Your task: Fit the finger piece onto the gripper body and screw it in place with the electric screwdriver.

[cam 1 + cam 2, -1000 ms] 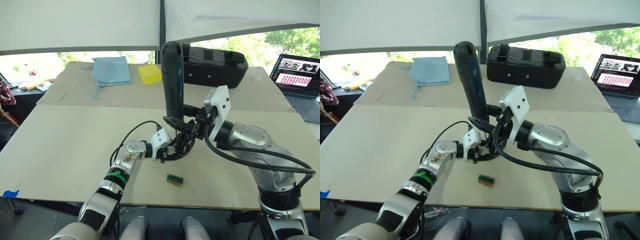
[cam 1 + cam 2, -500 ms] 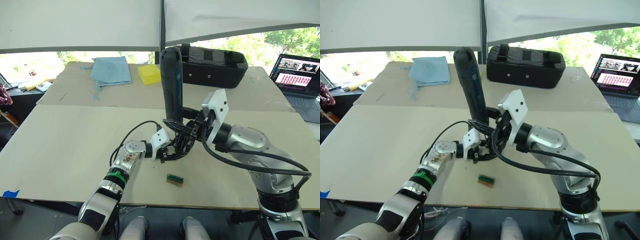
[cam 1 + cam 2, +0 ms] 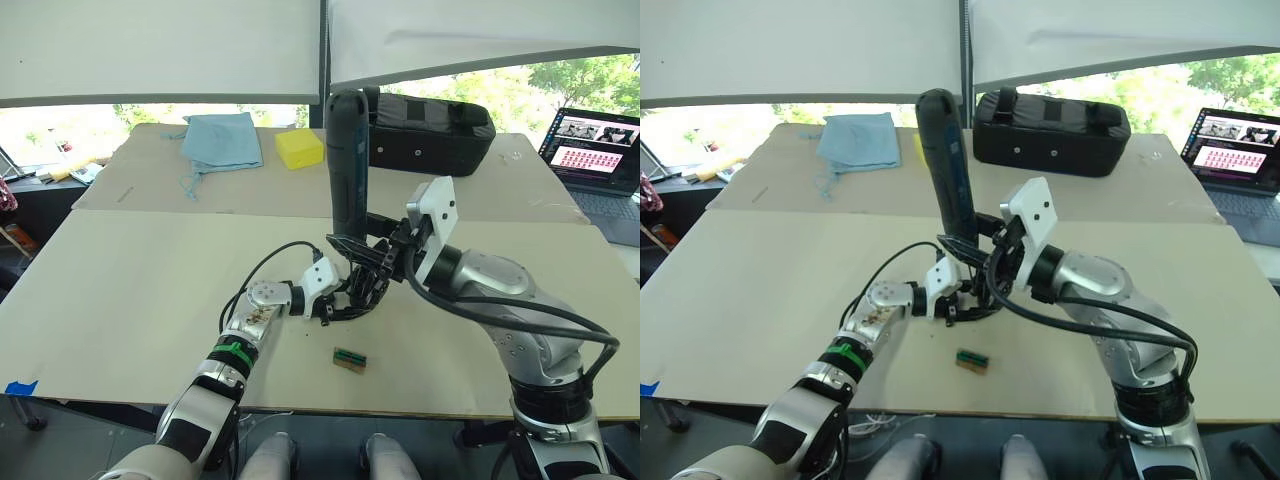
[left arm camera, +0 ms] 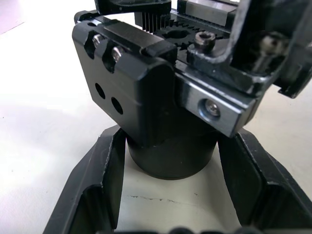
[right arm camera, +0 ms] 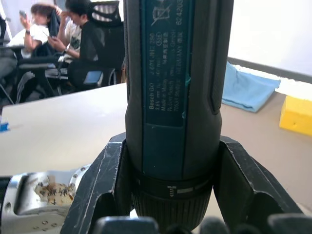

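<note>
My left gripper [image 3: 340, 298] is shut on the gripper body [image 4: 146, 83], a chunky black block with screws and a gear rack, and holds it just above the table by its round base. A black part that looks like the finger piece [image 4: 242, 34] sits on the body's metal rail. Directly over the body, my right gripper [image 3: 366, 252] is shut on the electric screwdriver [image 3: 345, 160]. The screwdriver stands nearly upright, bit end down. Its dark barrel fills the gap between my right fingers [image 5: 105, 185]. The bit tip is hidden behind the grippers.
A small green and brown block [image 3: 349, 359] lies on the table [image 3: 130, 300] near the front edge. At the back are a large black case [image 3: 430, 130], a yellow sponge [image 3: 299, 148] and a blue cloth [image 3: 222, 140]. A laptop [image 3: 598, 150] sits far right. Seated people [image 5: 48, 29] appear in the right wrist view.
The screwdriver's top leaned slightly left, then came back right. My right arm shifted a little with it. The left gripper and the gripper body stayed put.
</note>
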Robot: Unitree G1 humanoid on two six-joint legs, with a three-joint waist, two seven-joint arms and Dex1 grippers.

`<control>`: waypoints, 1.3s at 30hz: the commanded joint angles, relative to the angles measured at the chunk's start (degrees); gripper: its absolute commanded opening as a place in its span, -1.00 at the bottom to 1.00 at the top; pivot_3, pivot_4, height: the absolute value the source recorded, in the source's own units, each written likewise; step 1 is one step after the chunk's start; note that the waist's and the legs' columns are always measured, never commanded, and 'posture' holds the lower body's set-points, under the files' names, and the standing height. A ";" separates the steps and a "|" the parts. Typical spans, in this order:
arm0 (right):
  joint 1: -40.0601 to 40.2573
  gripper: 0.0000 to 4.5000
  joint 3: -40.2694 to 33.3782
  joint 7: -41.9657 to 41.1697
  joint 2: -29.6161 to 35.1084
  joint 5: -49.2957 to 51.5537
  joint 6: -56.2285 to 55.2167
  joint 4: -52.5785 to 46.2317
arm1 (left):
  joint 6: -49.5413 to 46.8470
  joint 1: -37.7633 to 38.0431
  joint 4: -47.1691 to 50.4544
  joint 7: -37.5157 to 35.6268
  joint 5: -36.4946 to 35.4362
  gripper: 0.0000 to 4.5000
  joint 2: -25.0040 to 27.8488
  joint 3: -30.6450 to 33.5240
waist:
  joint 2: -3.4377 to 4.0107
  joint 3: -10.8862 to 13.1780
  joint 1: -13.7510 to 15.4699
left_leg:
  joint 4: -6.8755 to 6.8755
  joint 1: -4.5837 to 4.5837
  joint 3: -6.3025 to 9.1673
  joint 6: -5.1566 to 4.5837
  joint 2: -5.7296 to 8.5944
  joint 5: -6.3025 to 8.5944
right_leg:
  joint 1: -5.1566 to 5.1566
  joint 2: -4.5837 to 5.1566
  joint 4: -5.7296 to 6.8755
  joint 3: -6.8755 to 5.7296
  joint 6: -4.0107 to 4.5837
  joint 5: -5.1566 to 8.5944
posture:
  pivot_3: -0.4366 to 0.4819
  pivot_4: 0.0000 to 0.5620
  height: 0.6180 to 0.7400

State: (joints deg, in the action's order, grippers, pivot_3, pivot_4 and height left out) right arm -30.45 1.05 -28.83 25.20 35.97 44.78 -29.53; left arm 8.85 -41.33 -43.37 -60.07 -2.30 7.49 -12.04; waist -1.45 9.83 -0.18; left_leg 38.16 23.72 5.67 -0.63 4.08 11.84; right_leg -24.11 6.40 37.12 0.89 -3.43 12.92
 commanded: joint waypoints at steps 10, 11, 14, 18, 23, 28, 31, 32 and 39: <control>-1.75 -0.15 -6.34 4.71 -2.83 6.84 3.44 -1.61 | 1.35 -1.58 0.67 0.34 -0.74 0.02 -0.34 0.75 | 0.00 0.00 -0.03 | 0.00 0.02 0.00 0.00 0.01 0.00 | -0.01 0.01 0.00 0.00 0.00 0.00 | -0.05 -0.47 1.00; -2.20 -0.15 -6.84 4.84 -3.03 7.26 3.03 -1.92 | 1.34 -1.57 0.71 0.31 -0.74 0.02 -0.31 0.74 | 0.00 0.00 -0.05 | 0.00 0.02 0.00 0.00 0.01 0.00 | -0.01 0.01 0.00 0.00 0.00 0.00 | -0.05 -0.47 1.00; -2.99 -0.15 -6.70 4.43 -2.25 6.13 1.51 -2.48 | 1.33 -1.57 0.66 0.25 -0.77 0.02 -0.28 0.74 | 0.00 0.00 -0.06 | 0.00 0.02 0.00 0.00 0.00 0.00 | -0.02 0.00 0.00 0.00 0.00 0.00 | -0.05 -0.47 1.00; -2.77 -0.15 -5.26 3.23 -0.63 4.04 -0.17 -3.01 | 1.37 -1.64 0.53 0.18 -0.75 0.02 -0.32 0.70 | 0.00 0.00 -0.08 | 0.00 0.02 -0.01 0.00 0.02 0.00 | -0.01 0.00 0.00 0.00 -0.01 0.00 | -0.05 -0.47 1.00; -1.91 -0.15 -3.76 1.94 0.23 1.84 -2.28 -3.66 | 1.37 -1.84 0.29 0.22 -0.74 0.02 -0.40 0.72 | 0.00 0.00 -0.14 | 0.00 0.02 -0.01 0.00 0.01 0.00 | -0.01 0.00 0.00 0.00 -0.01 0.00 | -0.05 -0.47 1.00; -1.73 -0.15 -3.33 1.57 -0.13 0.99 -3.22 -3.47 | 1.45 -2.06 -0.03 0.13 -0.72 0.02 -0.36 0.73 | 0.00 0.00 -0.28 | 0.00 0.02 -0.01 0.00 0.02 0.00 | -0.02 0.00 0.00 0.00 -0.01 0.00 | -0.05 -0.47 1.00; -1.66 -0.15 -3.20 1.50 -0.31 0.88 -3.38 -3.32 | 1.48 -2.10 -0.08 0.11 -0.71 0.02 -0.33 0.71 | 0.00 0.00 -0.29 | 0.00 0.03 -0.01 0.00 0.01 0.00 | -0.02 0.00 0.00 0.00 -0.01 0.00 | -0.05 -0.47 1.00; -1.59 -0.15 -3.13 1.52 -0.39 0.89 -3.43 -3.30 | 1.48 -2.13 -0.10 0.13 -0.71 0.02 -0.33 0.72 | 0.00 0.00 -0.30 | 0.00 0.03 -0.01 0.00 0.01 0.00 | -0.02 0.00 0.00 0.00 -0.01 0.00 | -0.05 -0.47 1.00; -1.30 -0.15 -2.58 1.33 -0.75 0.23 -3.95 -3.05 | 1.51 -2.15 -0.05 0.20 -0.68 0.02 -0.28 0.73 | 0.00 0.00 -0.34 | 0.00 0.03 -0.01 0.00 0.01 0.00 | -0.02 0.00 0.00 0.00 -0.01 0.00 | -0.05 -0.47 1.00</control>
State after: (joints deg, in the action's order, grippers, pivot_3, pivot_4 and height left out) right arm -30.75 -0.45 -27.32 24.75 36.10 44.13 -30.04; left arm 8.89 -41.90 -44.01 -60.12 -2.29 7.53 -12.03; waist -1.45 9.84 -0.51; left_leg 38.16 23.75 5.66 -0.63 4.09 11.84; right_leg -24.14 6.40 37.12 0.88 -3.44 12.92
